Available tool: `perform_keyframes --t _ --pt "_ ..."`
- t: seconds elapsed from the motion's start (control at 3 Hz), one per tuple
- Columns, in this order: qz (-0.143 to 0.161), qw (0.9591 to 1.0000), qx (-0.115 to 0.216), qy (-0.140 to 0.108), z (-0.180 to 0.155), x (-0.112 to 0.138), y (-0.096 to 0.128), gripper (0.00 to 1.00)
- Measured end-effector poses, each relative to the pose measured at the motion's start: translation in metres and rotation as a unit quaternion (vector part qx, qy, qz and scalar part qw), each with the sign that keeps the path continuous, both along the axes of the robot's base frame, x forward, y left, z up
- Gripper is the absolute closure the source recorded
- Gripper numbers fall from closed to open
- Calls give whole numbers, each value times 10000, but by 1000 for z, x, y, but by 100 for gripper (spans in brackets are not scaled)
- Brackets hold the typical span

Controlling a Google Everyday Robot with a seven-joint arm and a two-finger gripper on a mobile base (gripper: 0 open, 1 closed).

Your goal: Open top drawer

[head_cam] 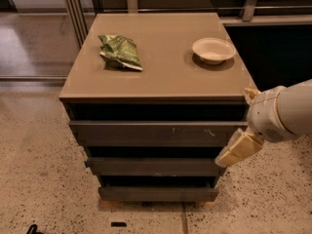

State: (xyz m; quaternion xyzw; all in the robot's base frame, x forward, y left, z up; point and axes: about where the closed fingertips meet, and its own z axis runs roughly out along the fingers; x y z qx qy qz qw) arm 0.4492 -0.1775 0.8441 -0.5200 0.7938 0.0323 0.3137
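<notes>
The top drawer (156, 129) is the widest dark grey, handle-less front just under the cabinet's tan top, with small pale scratch marks right of centre. It sits nearly flush, with a dark gap above it. Two narrower grey drawer fronts lie below it. My gripper (237, 151) comes in from the right on a white arm. Its pale fingers point down-left at the right end of the drawer fronts, just below the top drawer's right corner.
On the tan cabinet top (161, 77) lie a green chip bag (121, 52) at the left and a white bowl (213, 49) at the right. Speckled floor (39, 179) surrounds the cabinet. A metal rail and dark shelving stand behind.
</notes>
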Motion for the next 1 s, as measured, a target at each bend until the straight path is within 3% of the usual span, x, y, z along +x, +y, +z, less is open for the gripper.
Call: perform_keyframes --t 0.67,1.0 --pt "-175 9988 450 113 -56 -8 16 0" --pt "-196 9985 495 108 -62 -8 18 14"
